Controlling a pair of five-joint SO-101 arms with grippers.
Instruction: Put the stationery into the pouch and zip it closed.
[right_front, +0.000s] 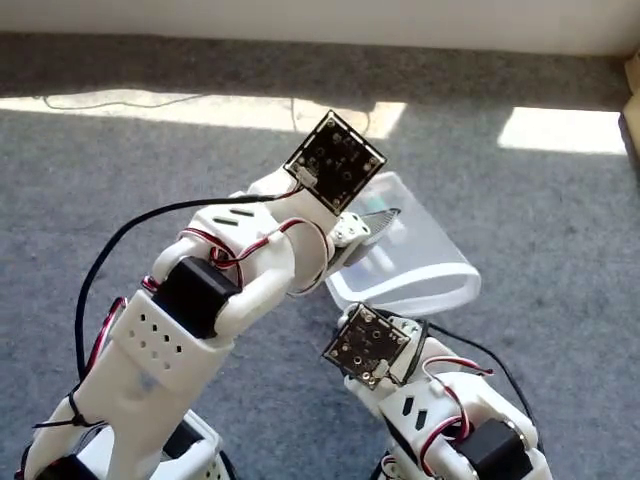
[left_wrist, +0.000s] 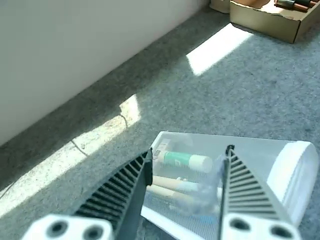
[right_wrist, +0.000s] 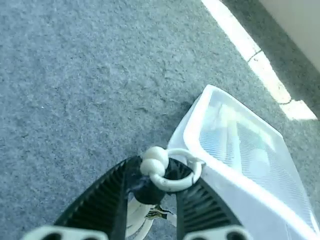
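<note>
— Where is the pouch now?
— The pouch lies on the grey carpet, just in front of both my grippers. It is white and half transparent, with a mesh side.
— And the stationery?
— I see it inside, through the mesh: a glue stick with a green label, and beside it a pale pencil-like stick. The print on the label is too small for me to read.
— What about your right gripper?
— My right gripper is pinching the zipper pull, a white ring with a knot, at the corner of the pouch. The ring sits between my two black jaws, and the pouch stretches away beyond their tips.
— And the left one?
— My left gripper hangs above the pouch with its jaws spread apart. The glue stick shows in the gap between them. Whether the tips touch the pouch, I cannot tell.
— Anything further away?
— Beyond the left gripper there are sun stripes on the carpet, a pale wall, and a cardboard box well apart from the pouch.
</note>
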